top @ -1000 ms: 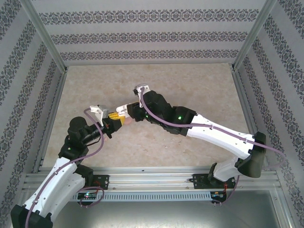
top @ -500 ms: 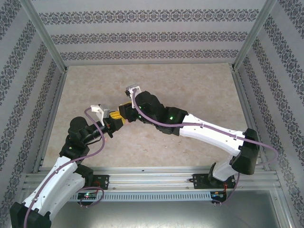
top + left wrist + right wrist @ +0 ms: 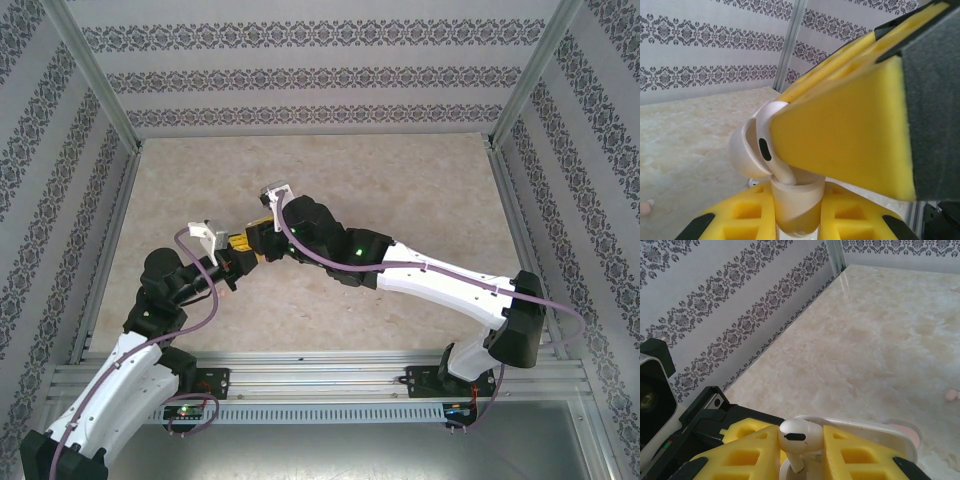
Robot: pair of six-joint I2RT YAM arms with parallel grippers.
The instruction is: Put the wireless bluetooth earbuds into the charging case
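The left gripper [image 3: 238,250], clamped on the case [image 3: 795,205], and the right gripper [image 3: 256,232], pinching a white earbud [image 3: 796,436], meet tip to tip left of centre, barring each other. The right arm [image 3: 440,280] slants across the near table [image 3: 400,190]. The far half lies open up to the walls [image 3: 320,75]. A pink earbud [image 3: 952,395] lies loose, apart from the grippers.

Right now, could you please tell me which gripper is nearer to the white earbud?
Right. The right gripper pinches the white earbud in its jaws; the left gripper sits below, holding the charging case.

L gripper [image 3: 237,260] & R gripper [image 3: 257,240] meet tip-to-tip, both arms bent inward, fingers [image 3: 740,455] clamped.
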